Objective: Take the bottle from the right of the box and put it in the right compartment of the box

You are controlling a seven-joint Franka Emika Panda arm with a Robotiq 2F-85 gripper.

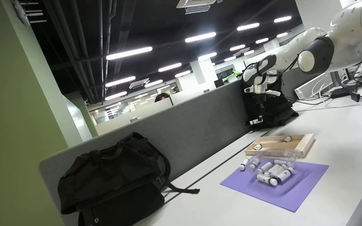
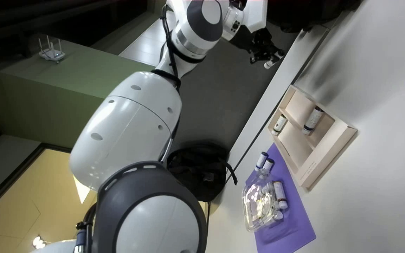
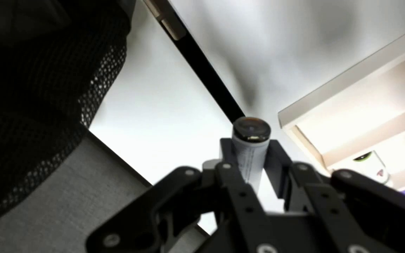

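My gripper (image 3: 251, 144) is shut on a small white bottle (image 3: 252, 160) with a dark end, gripped by its sides. In both exterior views the held bottle (image 1: 256, 121) (image 2: 272, 61) is in the air, above the table and off the box's far side from the mat. The light-wood box (image 1: 306, 145) (image 2: 329, 154) lies on the table; its corner shows at right in the wrist view (image 3: 315, 100). Two bottles (image 2: 279, 124) (image 2: 313, 120) lie in it, one on each side of a divider. The box's inside is only partly visible in the wrist view.
A purple mat (image 1: 306, 185) (image 2: 301, 228) beside the box bears several white bottles and a clear plastic container (image 1: 275, 153) (image 2: 258, 200). A black bag (image 1: 276, 110) stands against the grey partition (image 1: 206, 122) behind the gripper. Another black backpack (image 1: 115, 182) sits farther along.
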